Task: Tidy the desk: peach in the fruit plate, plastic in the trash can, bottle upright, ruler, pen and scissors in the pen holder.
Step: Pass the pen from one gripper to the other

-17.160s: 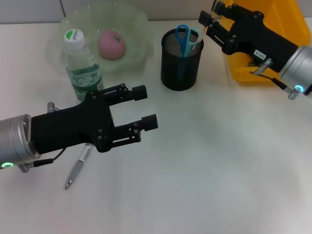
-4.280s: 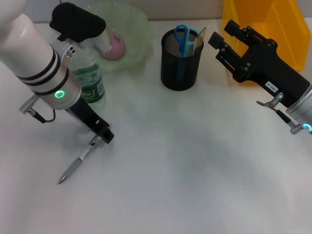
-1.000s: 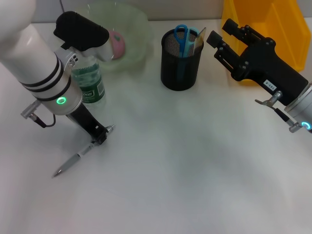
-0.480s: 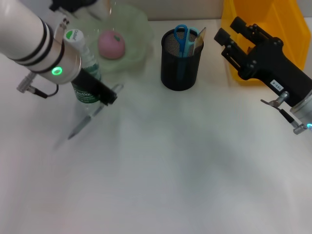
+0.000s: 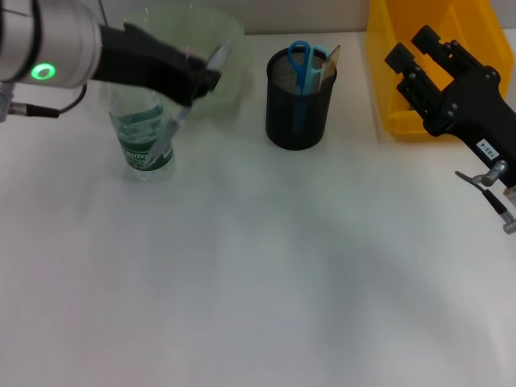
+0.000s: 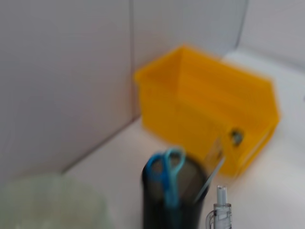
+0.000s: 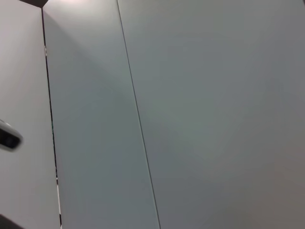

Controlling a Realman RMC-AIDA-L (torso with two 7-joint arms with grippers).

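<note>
Our left end effector, raised off the desk, grips the pen at a slant. The pen holder lies ahead of it, already holding scissors and ruler; a tilted pen may snag them. The bottle stands directly beneath. Our right end effector idles with fingers parted over the trash can.

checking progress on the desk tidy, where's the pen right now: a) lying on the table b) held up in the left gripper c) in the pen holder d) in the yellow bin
b: the left gripper is shut on the pen, which hangs in the air in front of the bottle, short of the pen holder.
</note>
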